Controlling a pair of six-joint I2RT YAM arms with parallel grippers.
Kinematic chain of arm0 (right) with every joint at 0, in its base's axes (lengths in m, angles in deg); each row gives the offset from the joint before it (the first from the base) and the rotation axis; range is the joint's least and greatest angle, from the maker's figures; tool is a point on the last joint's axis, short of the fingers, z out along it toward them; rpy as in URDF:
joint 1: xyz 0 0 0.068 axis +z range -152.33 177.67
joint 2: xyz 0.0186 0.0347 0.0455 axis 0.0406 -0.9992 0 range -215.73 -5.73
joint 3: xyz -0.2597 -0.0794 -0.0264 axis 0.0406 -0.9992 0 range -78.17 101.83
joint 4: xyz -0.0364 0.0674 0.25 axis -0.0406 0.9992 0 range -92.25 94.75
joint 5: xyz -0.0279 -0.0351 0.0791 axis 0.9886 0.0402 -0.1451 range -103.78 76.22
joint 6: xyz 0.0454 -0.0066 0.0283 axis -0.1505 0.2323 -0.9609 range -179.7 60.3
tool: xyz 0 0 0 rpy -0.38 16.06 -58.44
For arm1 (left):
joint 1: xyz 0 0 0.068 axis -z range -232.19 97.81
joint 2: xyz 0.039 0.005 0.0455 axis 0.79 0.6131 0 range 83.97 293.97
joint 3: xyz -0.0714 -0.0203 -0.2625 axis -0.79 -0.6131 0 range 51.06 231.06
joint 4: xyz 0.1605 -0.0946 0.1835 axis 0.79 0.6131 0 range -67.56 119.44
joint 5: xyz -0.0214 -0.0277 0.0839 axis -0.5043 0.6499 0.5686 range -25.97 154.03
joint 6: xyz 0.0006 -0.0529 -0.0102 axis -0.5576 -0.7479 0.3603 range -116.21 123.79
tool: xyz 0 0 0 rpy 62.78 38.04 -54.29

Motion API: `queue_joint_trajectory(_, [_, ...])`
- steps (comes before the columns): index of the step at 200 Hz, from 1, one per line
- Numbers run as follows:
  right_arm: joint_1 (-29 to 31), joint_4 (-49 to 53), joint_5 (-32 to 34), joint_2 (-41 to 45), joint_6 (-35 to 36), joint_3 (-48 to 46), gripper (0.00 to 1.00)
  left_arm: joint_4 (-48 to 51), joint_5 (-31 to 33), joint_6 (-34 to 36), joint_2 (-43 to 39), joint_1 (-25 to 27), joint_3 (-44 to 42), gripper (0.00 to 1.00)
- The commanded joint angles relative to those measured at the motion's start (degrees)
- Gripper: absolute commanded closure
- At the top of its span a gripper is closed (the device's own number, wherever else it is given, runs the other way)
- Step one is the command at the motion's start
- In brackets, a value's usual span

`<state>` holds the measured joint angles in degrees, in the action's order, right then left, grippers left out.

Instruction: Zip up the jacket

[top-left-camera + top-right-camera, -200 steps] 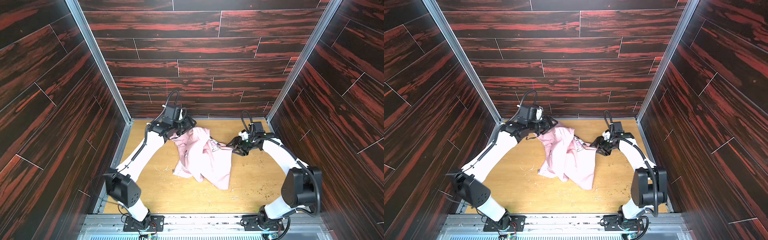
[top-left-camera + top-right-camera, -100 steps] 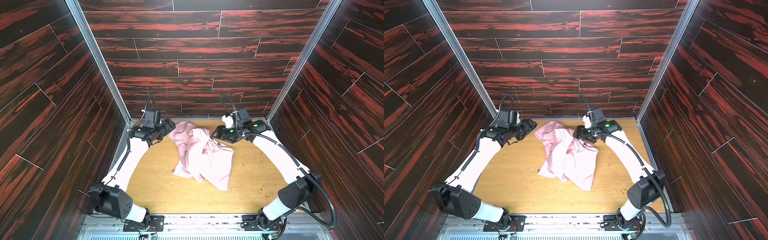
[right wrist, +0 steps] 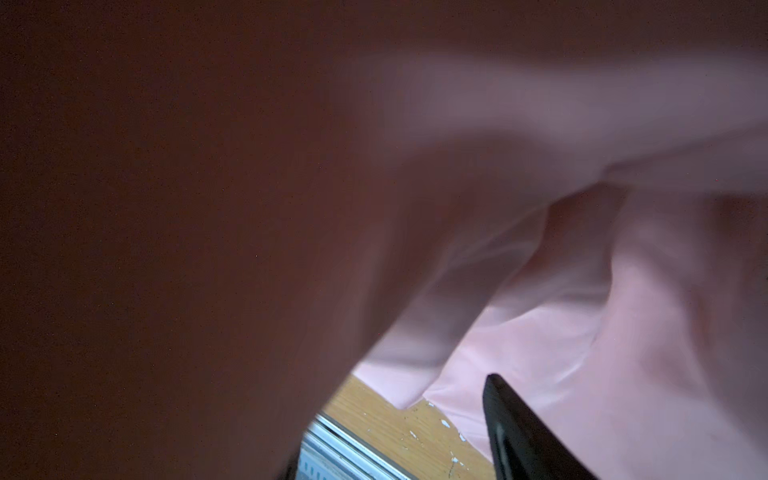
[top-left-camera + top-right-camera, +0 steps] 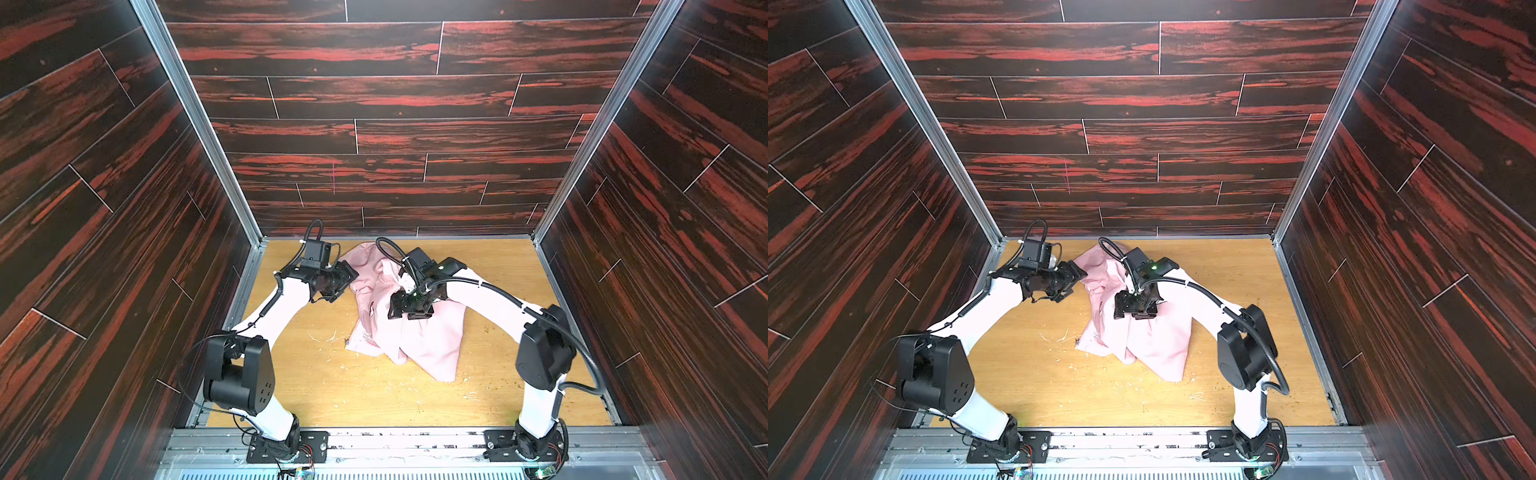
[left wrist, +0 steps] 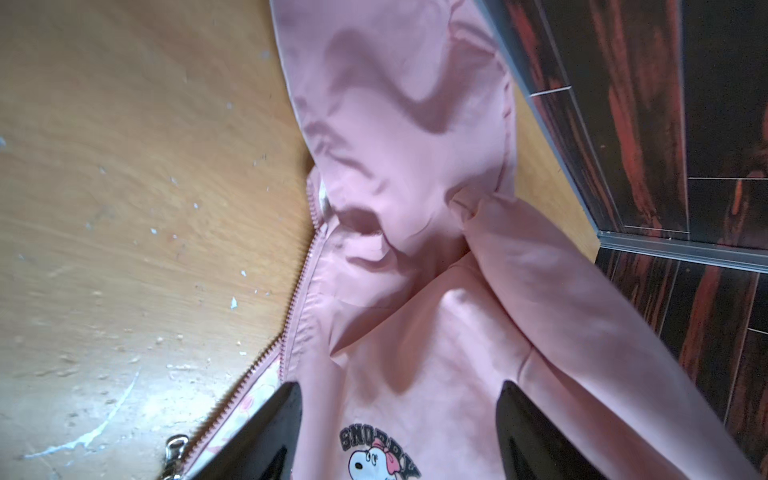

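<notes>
— What's the room like?

— A tight booth. Dark walls (image 4: 374,95) of red-streaked planks close it in on three sides, a pale wooden bench (image 4: 374,399) lies below, and a metal rail (image 4: 415,440) along the front carries both arms. The bench is scuffed, with white flecks (image 4: 328,336) near its middle.

— And the jacket?

— In both top views the jacket (image 4: 432,345) lies crumpled on the bench, about midway across, with one end close to the back wall and the other in the front half.

— Where are the left fingers?

— The left fingers (image 5: 270,432) stand wide apart at the jacket's left edge, with nothing pinched. In the left wrist view the chest emblem (image 5: 378,453) shows between them. The zipper teeth (image 5: 299,299) run along the cloth's edge just beside one finger, and the metal pull (image 5: 174,446) rests on the bench.

— And the right?

— The right fingers (image 3: 523,436) hang over the middle of the jacket. Blurred pink cloth fills most of the right wrist view. One finger shows against it and the other is hidden, so I cannot tell whether they are wide or narrow.
</notes>
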<state>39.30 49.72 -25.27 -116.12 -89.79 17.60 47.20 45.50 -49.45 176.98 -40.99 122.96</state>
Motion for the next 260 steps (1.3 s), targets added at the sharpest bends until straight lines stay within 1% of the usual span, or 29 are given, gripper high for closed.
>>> queue_joint_trajectory(1, [0.3, 1.3, 0.6, -3.8, 1.5, 2.1, 0.38, -2.0, -1.5, -1.0, 0.2, -0.3, -0.9, 0.24])
queue_joint_trajectory(15, [0.2, 1.1, 0.6, -4.8, 1.9, 3.0, 0.46, -2.0, -1.6, -0.9, 0.4, -0.3, -0.8, 0.24])
queue_joint_trajectory(51, [0.2, 1.7, 1.5, -5.6, 2.9, 5.8, 0.86, -2.2, -1.3, -0.8, 0.7, -0.4, -0.7, 0.24])
queue_joint_trajectory(60, [0.2, 1.9, 1.4, -5.1, 3.1, 6.3, 0.93, -2.2, -1.2, -0.7, 0.7, -0.4, -0.7, 0.24])
queue_joint_trajectory(71, [0.1, 2.1, 1.3, -3.8, 3.4, 7.0, 1.0, -2.1, -1.0, -0.7, 0.7, -0.6, -0.6, 0.24])
queue_joint_trajectory(111, [-0.8, 2.2, -1.4, 3.3, 3.9, 8.6, 1.0, -1.8, -0.6, -0.1, 0.5, -1.0, -0.2, 0.24])
queue_joint_trajectory(134, [-3.6, 2.4, -5.3, 8.2, 3.5, 8.5, 1.0, -1.7, -0.7, 0.1, 0.5, -1.3, 0.6, 0.24])
queue_joint_trajectory(147, [-5.7, 2.6, -6.5, 10.9, 3.4, 7.9, 1.0, -1.6, -0.6, 0.4, 0.6, -1.4, 1.2, 0.24])
queue_joint_trajectory(156, [-7.9, 2.7, -7.9, 13.0, 3.4, 7.2, 1.0, -1.5, -0.7, 0.6, 0.7, -1.4, 1.7, 0.24])
queue_joint_trajectory(162, [-9.5, 2.7, -10.9, 14.4, 3.5, 6.7, 1.0, -1.3, -0.6, 0.7, 0.8, -1.4, 2.1, 0.24])
queue_joint_trajectory(178, [-14.5, 2.5, -15.1, 17.9, 2.9, 4.4, 1.0, -0.9, -0.9, 1.0, 1.0, -1.5, 2.7, 0.24])
queue_joint_trajectory(203, [-23.7, 0.4, -20.2, 23.5, 2.0, -3.0, 1.0, -0.9, -1.2, 1.1, 1.0, -1.4, 2.8, 0.24])
queue_joint_trajectory(204, [-24.7, 0.1, -20.5, 23.7, 2.0, -3.6, 1.0, -0.9, -1.2, 1.1, 1.0, -1.4, 2.8, 0.24])
queue_joint_trajectory(218, [-29.7, 0.1, -20.1, 25.3, 1.8, -8.3, 1.0, -1.0, -1.6, 1.2, 1.0, -1.4, 2.4, 0.24])
queue_joint_trajectory(224, [-31.7, 0.8, -19.0, 25.4, 1.9, -10.2, 1.0, -1.2, -1.8, 1.1, 0.9, -1.3, 2.2, 0.23])
queue_joint_trajectory(232, [-33.9, 2.0, -16.6, 24.9, 2.1, -11.9, 1.0, -1.5, -2.0, 1.0, 1.0, -1.3, 1.8, 0.23])
queue_joint_trajectory(237, [-34.8, 2.7, -14.3, 24.4, 2.1, -12.8, 0.98, -1.8, -2.2, 0.9, 1.1, -1.2, 1.5, 0.23])
queue_joint_trajectory(245, [-36.4, 3.3, -12.8, 23.7, 2.0, -14.5, 0.97, -2.0, -2.7, 0.9, 1.3, -0.9, 1.1, 0.23])
queue_joint_trajectory(251, [-37.0, 2.8, -12.5, 23.6, 2.0, -15.4, 0.94, -2.0, -2.7, 0.9, 1.4, -0.5, 0.9, 0.23])
queue_joint_trajectory(260, [-37.6, 2.1, -11.1, 23.6, 1.6, -16.5, 0.83, -2.1, -2.7, 0.9, 1.7, -0.1, 0.4, 0.23])
